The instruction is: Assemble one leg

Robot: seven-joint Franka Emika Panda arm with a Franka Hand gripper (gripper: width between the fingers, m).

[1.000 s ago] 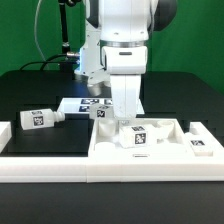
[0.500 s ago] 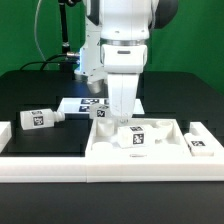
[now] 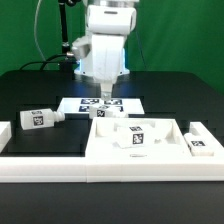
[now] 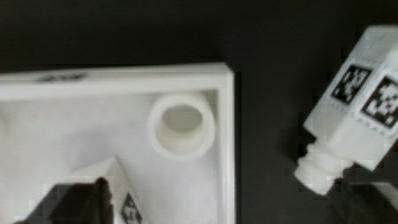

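The large flat white panel (image 3: 150, 160) with raised corner sockets lies at the front. One leg (image 3: 137, 137), a small white tagged block, lies on top of it. A second leg (image 3: 101, 113) lies on the black mat by the panel's far corner. My gripper (image 3: 108, 101) hangs open and empty just above that second leg. In the wrist view the gripper (image 4: 228, 205) straddles the panel's edge. One dark finger (image 4: 80, 200) is over the panel (image 4: 71, 110) near a round socket (image 4: 182, 120). The other is by the peg end of the leg (image 4: 361, 100).
A third leg (image 3: 38, 119) lies at the exterior view's left on the mat. A fourth (image 3: 203, 146) rests at the right by the panel. The marker board (image 3: 75, 103) lies behind the gripper. A small white block (image 3: 4, 133) sits at the far left.
The arm has risen and moved back toward the exterior view's left, away from the leg on the panel. That leg has stayed where it was.
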